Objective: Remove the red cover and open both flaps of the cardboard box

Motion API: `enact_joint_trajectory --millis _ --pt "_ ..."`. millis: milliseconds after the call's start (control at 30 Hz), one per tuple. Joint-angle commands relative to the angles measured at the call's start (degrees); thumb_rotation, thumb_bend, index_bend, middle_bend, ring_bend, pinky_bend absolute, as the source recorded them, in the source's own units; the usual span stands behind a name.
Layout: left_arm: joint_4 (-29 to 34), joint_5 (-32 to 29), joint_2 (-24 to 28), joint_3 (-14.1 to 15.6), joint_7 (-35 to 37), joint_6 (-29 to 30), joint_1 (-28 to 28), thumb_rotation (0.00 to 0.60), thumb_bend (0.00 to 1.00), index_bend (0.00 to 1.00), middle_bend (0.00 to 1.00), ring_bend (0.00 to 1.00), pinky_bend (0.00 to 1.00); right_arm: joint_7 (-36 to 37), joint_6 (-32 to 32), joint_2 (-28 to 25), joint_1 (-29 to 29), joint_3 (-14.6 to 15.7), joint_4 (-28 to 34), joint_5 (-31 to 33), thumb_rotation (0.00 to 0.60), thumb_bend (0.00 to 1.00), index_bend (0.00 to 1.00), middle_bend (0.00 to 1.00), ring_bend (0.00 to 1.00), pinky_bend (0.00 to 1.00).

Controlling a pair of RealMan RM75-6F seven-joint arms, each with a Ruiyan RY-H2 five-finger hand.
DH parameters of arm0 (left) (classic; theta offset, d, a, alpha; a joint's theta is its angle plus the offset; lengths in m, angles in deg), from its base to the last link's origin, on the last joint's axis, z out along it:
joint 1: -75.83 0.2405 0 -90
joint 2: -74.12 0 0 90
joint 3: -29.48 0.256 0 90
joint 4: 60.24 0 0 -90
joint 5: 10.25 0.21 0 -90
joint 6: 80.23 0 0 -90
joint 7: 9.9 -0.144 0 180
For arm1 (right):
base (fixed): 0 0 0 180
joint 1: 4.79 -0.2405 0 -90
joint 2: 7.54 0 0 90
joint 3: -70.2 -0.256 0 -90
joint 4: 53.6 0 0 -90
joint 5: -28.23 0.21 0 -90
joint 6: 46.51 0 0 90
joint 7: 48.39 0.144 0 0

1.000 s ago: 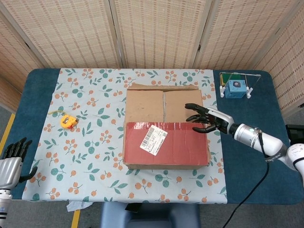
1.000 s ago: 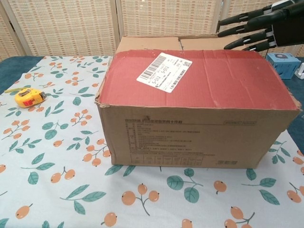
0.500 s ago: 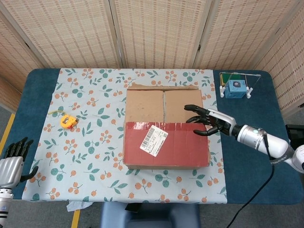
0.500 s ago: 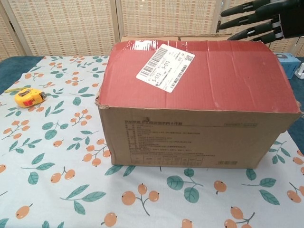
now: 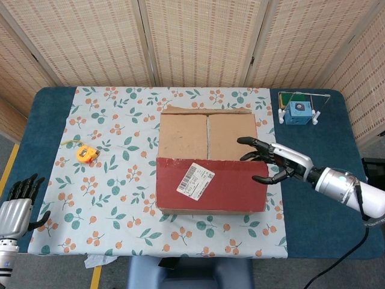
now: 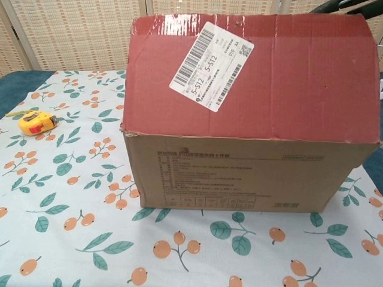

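Observation:
The cardboard box (image 5: 204,135) stands mid-table with its two brown top flaps lying flat and meeting at a middle seam. The red cover (image 5: 222,183) with a white label is tipped up off the near half of the box; in the chest view the red cover (image 6: 299,78) stands steeply above the box front (image 6: 239,173). My right hand (image 5: 274,161) grips the cover's far right corner, fingers spread along its raised edge; only the dark fingers (image 6: 350,6) show at the chest view's top. My left hand (image 5: 15,208) rests open at the table's near left corner.
A yellow tape measure (image 5: 86,155) lies on the floral cloth (image 5: 114,198) left of the box. A blue cube in a white frame (image 5: 298,111) sits at the far right. A woven screen stands behind the table.
The right hand has drawn back toward me, lifting the red cover's far edge from flat to steeply raised. The brown flaps no longer show in the chest view. The left hand has stayed put.

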Motion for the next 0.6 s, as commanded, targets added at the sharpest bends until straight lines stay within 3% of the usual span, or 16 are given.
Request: enact_joint_trajectory --millis 33,333,467,600 --pt "0.10 -0.80 0.02 -0.13 -0.04 -0.26 0.11 0.600 0.38 0.00 0.00 0.00 0.00 -1.42 2.30 -3.35 4.97 -4.28 7.47 0.56 0.600 0.39 0.03 0.00 0.19 0.23" --pt "0.96 -0.71 0.52 -0.14 0.41 0.18 0.35 0.600 0.38 0.00 0.00 0.00 0.00 -4.51 2.78 -7.20 21.73 -16.60 24.68 2.41 0.600 0.39 0.03 0.00 0.17 0.23" --pt "1.31 -0.34 0.67 0.02 0.37 0.54 0.52 0.600 0.38 0.00 0.00 0.00 0.00 -7.50 0.13 -6.98 29.15 -19.30 28.42 1.70 0.600 0.39 0.00 0.00 0.15 0.23" --pt "1.57 0.14 0.71 0.15 0.18 0.99 0.65 0.600 0.38 0.00 0.00 0.00 0.00 -11.59 -2.20 -5.71 34.95 -19.75 29.96 0.62 0.600 0.39 0.00 0.00 0.14 0.23"
